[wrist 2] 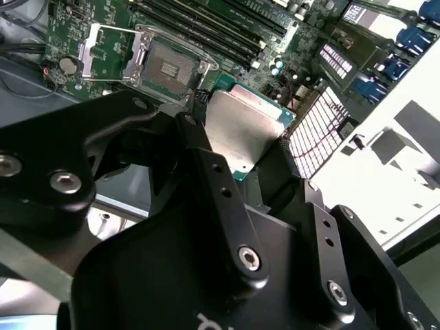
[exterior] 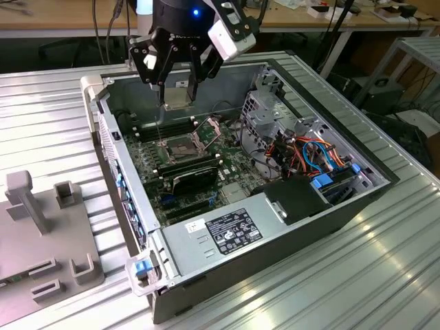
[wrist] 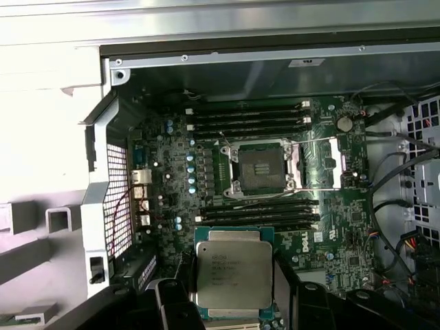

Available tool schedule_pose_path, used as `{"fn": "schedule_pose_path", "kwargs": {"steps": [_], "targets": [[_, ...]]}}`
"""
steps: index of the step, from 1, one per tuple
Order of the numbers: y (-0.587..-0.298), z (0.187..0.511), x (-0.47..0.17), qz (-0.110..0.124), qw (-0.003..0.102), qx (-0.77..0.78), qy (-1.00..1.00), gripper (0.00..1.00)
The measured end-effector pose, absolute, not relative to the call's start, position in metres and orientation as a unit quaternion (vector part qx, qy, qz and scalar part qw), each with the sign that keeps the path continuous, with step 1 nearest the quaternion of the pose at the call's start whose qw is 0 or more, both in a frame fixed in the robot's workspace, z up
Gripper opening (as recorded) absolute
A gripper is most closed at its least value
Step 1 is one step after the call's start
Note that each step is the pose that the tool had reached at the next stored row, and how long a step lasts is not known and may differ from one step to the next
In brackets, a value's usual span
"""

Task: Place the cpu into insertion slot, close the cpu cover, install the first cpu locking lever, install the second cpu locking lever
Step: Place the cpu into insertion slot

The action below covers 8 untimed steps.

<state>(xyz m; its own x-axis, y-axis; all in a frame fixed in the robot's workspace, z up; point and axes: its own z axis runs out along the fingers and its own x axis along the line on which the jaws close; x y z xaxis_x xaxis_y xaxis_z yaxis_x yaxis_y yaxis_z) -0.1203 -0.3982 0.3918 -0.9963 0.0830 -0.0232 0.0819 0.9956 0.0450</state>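
Note:
My gripper point(exterior: 177, 96) hangs over the open computer case, shut on the cpu point(exterior: 179, 98), a flat silvery-grey square chip. Both wrist views show the cpu point(wrist: 232, 275) point(wrist 2: 244, 130) clamped by its edges between the black fingers point(wrist: 172, 306). The insertion slot point(exterior: 180, 148) point(wrist: 261, 168) point(wrist 2: 168, 67) lies bare on the green motherboard, below the chip and some way off. The cpu cover point(wrist: 331, 162) point(wrist 2: 110, 51) point(exterior: 210, 129) is swung open beside the slot. A thin locking lever point(exterior: 159, 127) stands up by the socket.
Long black memory slots point(wrist: 247, 117) run on both sides of the socket. A silver power supply point(exterior: 227, 230), a drive cage point(exterior: 265, 110) and coloured cables point(exterior: 309, 155) fill the case's right and near side. A grey fixture point(exterior: 48, 227) sits outside the case on the exterior view's left.

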Motion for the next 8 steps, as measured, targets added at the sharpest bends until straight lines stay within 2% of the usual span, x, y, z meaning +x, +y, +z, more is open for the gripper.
{"fn": "schedule_pose_path", "kwargs": {"steps": [8], "targets": [[-0.395, 0.381, -0.108, 0.022, 0.013, 0.057, 0.998, 0.54]]}}
